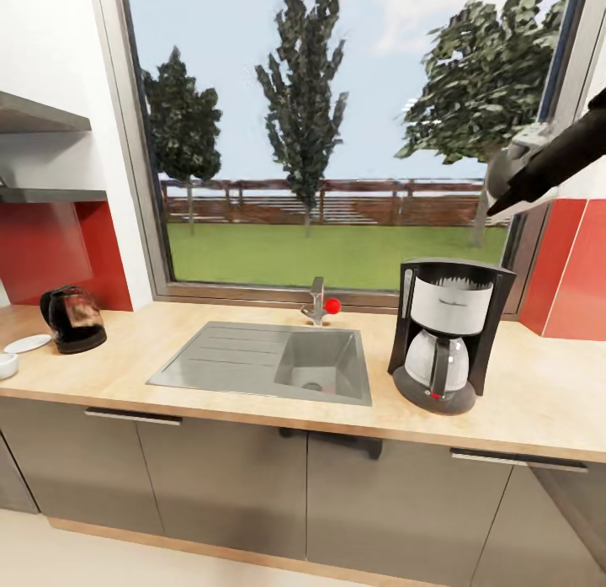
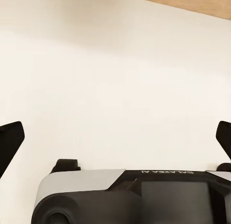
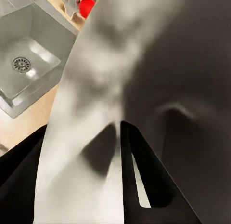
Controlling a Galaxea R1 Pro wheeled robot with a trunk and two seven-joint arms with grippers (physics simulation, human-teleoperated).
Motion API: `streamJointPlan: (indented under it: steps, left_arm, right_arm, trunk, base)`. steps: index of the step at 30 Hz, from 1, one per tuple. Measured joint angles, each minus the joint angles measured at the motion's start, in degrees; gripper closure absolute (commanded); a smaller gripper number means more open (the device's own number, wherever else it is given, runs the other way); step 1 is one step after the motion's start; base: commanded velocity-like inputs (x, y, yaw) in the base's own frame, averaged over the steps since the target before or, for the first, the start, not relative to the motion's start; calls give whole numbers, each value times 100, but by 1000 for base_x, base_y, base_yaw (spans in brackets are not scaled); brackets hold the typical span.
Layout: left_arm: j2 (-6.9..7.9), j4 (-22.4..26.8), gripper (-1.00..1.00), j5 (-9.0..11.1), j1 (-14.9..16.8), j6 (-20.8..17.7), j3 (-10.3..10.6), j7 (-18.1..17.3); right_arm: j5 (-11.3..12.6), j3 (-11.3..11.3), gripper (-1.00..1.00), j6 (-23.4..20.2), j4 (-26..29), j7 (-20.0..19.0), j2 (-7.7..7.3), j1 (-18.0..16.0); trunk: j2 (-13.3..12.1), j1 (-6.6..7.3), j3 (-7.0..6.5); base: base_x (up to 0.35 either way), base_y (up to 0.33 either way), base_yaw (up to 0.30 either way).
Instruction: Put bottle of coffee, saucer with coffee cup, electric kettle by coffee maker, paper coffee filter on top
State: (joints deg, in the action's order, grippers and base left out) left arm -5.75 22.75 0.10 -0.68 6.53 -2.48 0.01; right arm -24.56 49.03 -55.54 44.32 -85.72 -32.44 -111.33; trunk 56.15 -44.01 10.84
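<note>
The black coffee maker [image 1: 446, 343] with its white basket and glass carafe stands on the wooden countertop [image 1: 539, 402], right of the sink. At the counter's far left are the dark electric kettle [image 1: 74, 317], the white saucer [image 1: 28, 344] and the white coffee cup [image 1: 6, 365], the cup beside the saucer rather than on it. My right gripper [image 1: 498, 201] hangs high above and to the right of the coffee maker, shut on a pale grey-white paper coffee filter [image 3: 96, 89] that blocks much of the right wrist view. My left gripper [image 2: 115, 137] is open, facing a plain pale surface.
A steel sink [image 1: 269, 361] with a faucet [image 1: 316, 301] and a red knob [image 1: 333, 305] is set in the middle of the counter. A large window is behind it. Grey shelves [image 1: 42, 115] hang at the upper left, and cabinet fronts [image 1: 227, 477] run below.
</note>
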Motion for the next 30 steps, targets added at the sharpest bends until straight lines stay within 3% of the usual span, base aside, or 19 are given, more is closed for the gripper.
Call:
streamJointPlan:
  steps: [1,2,4,5,7,11,15,30]
  left_arm:
    - [0,-1,-100,-1,1,0,0,0]
    - [0,0,-100,-1,0,0,0,0]
    - [0,0,-100,-2,1,0,0,0]
    - [0,1,-100,-2,0,0,0,0]
    - [0,1,-100,-1,0,0,0,0]
    - [0,1,-100,-1,-2,0,0,0]
    - [0,1,-100,-2,-1,-5,0,-1]
    - [0,1,-100,-2,-1,-3,0,0]
  right_arm:
    - [-165,38,100,108,-302,-58,274,-29]
    - [-257,67,100,179,-446,-80,407,-41]
    - [-678,217,100,482,-1114,-147,877,-69]
    - [-778,260,100,603,-1377,-172,1009,-75]
    - [-839,288,100,756,-1602,-193,1104,-80]
    - [-914,332,100,1154,-1954,-229,1226,-84]
    - [-924,331,100,1279,-2048,-239,1248,-82]
    - [-911,326,100,1346,-2123,-248,1237,-48]
  trunk:
    - [-1,0,0]
    - [0,0,0]
    - [-1,0,0]
    - [0,0,0]
    - [1,0,0]
    - [1,0,0]
    - [1,1,0]
    - [1,1,0]
  base:
    - [0,0,0]
    - [0,0,0]
    - [0,0,0]
    - [0,0,0]
    - [0,0,0]
    - [0,0,0]
    - [35,0,0]
    - [58,0,0]
